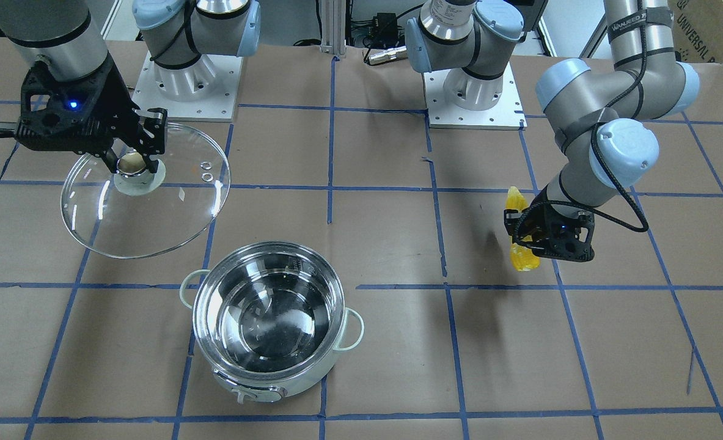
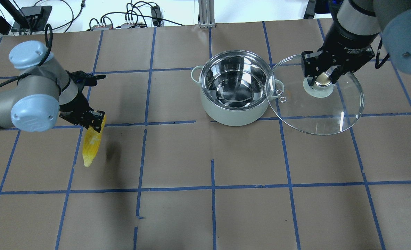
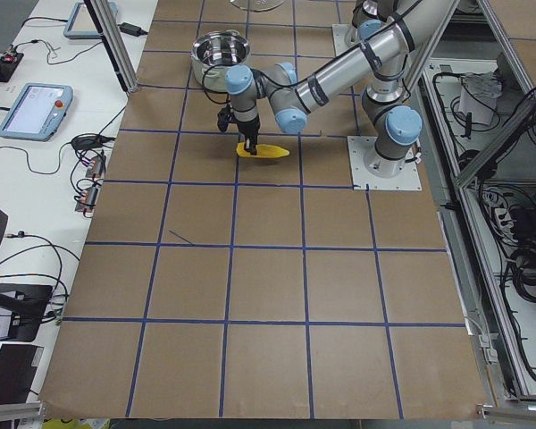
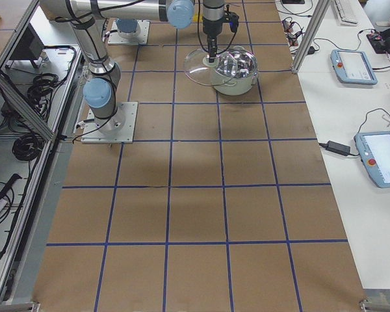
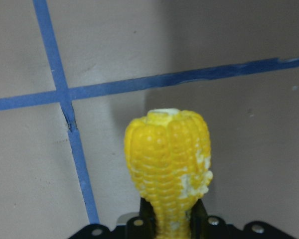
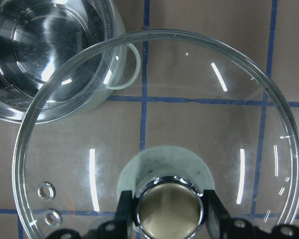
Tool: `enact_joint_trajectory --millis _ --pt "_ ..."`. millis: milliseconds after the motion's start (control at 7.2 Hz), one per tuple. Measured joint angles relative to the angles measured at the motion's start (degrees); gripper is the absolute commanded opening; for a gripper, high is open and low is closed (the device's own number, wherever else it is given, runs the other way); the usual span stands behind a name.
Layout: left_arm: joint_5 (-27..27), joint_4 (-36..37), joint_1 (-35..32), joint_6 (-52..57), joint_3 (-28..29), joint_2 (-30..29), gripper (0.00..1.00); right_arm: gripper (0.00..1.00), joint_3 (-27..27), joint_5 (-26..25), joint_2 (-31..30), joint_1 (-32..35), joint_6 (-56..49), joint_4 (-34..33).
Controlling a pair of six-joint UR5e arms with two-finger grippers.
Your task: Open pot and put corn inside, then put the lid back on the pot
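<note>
The pot (image 2: 233, 115) stands uncovered near the middle of the counter (image 2: 247, 211), its shiny steel inside bare and one loop handle (image 1: 352, 329) showing on each side. The right tool (image 2: 322, 80) is closed on the pale knob (image 2: 323, 79) of the lid (image 2: 325, 114), one finger on each side of it, as the right wrist view shows plainly. The glass lid hangs tilted above the counter on the robot's right side of the pot; in the overhead view its edge with the two metal vent rings (image 2: 281, 96) overlaps the pot's near handle, though the front-facing view shows lid and pot apart. Well away on the robot's left, the left tool (image 2: 97, 122) is clamped around the corn (image 2: 90, 147), gripping it partway along its length, so that yellow ends stick out on both sides of the fingers (best seen from the front). The ear lies roughly level and is held off the counter, its shadow falling apart from it on the brown paper, beside a blue tape line (image 2: 143, 152).
</note>
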Motion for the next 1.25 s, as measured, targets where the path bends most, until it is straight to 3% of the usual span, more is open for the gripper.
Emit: enact_joint_trajectory --millis 417,972,1250 --pt "-6.3 -7.6 -12.4 -15.1 13.5 -2.4 0.2 0.44 0.3 -0.3 0.1 0.0 1.1 -0.4" --pt "-10.2 -8.9 -26.9 -32.4 35.1 -16.7 0.2 0.44 0.5 -0.3 0.3 0.1 0.7 -1.5" --pt "-10.2 -7.8 -30.5 -34.7 40.6 -22.7 0.2 0.42 0.5 -0.4 0.3 0.0 0.5 -1.7"
